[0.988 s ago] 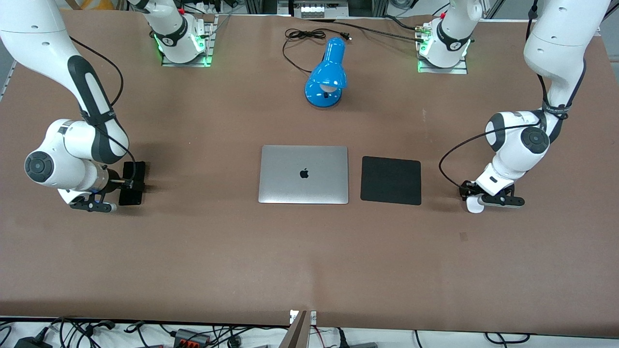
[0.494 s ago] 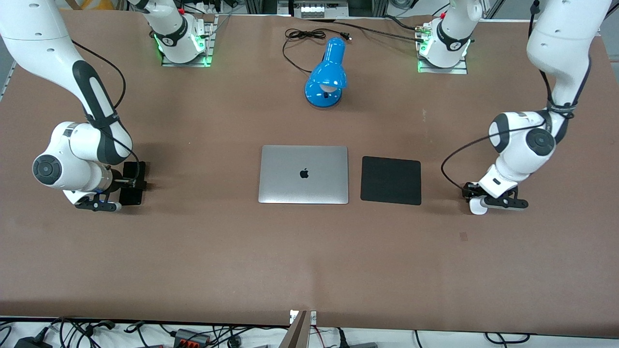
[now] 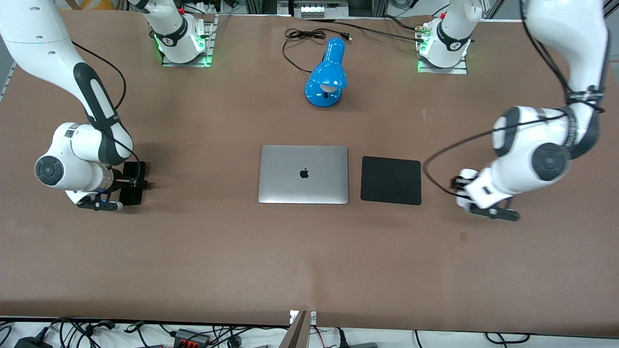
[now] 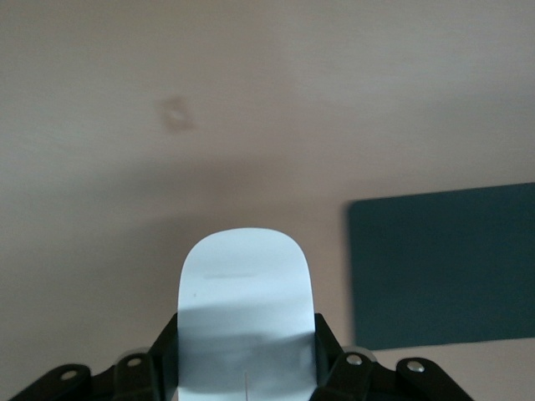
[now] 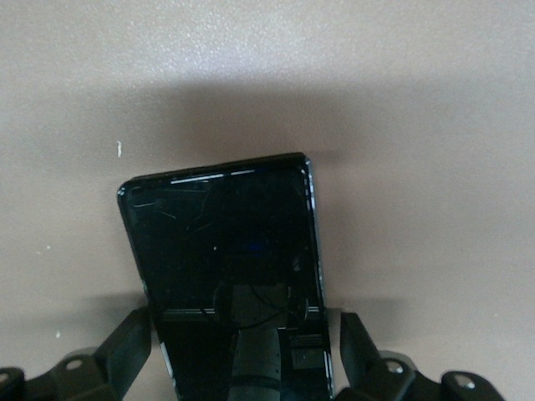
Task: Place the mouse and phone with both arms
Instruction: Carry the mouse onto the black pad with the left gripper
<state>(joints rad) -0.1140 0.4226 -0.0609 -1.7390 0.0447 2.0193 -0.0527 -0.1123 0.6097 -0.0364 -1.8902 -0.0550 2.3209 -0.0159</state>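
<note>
The white mouse (image 4: 247, 276) sits clamped between my left gripper's fingers, with no gap at either side. My left gripper (image 3: 465, 207) holds it over bare table beside the black mouse pad (image 3: 390, 180), toward the left arm's end. The front view hides part of the mouse under the hand. The black phone (image 3: 129, 197) lies flat on the table at the right arm's end. My right gripper (image 3: 131, 183) is low over it. In the right wrist view the phone (image 5: 221, 242) lies between the fingers (image 5: 129, 338) with a narrow gap at each side.
A closed silver laptop (image 3: 303, 174) lies mid-table, with the mouse pad (image 4: 443, 267) beside it toward the left arm's end. A blue desk lamp (image 3: 326, 77) and its black cable (image 3: 300, 35) lie farther from the front camera than the laptop.
My left gripper has risen off the table with the mouse and shifted slightly toward the mouse pad. My right arm has shifted slightly over the phone, which has stayed in place.
</note>
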